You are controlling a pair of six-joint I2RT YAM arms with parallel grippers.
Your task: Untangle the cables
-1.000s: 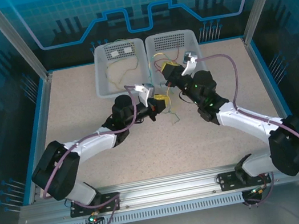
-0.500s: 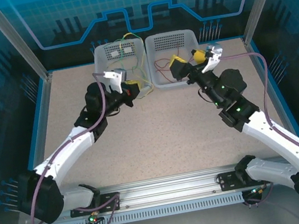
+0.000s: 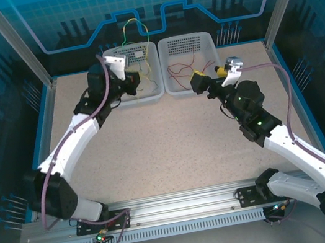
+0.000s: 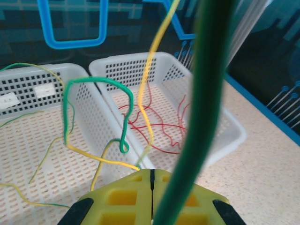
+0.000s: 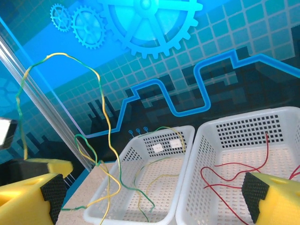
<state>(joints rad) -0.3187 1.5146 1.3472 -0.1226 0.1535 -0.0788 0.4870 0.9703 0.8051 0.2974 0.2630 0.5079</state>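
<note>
Tabletop [image 3: 173, 145]: speckled beige; we see two white baskets side by side at its far edge.
Left basket [image 3: 148, 95]: the one nearer the far-left corner; thin wire strands lie on its perforated floor.
Right basket [image 3: 181, 44]: just beside the left basket, walls touching.
Left gripper [image 3: 135, 79]: over the left basket's near-right part; jaws pressed together on the green and yellow cables.
Right gripper [image 3: 200, 80]: at the right basket's near-right corner; jaws wide apart, nothing between them.
Green and yellow cables [image 4: 93, 80]: we see them rising from the left gripper's tips in a tall loop above the left basket.
Red cables [image 3: 188, 68]: loose on the right basket's floor.
</note>
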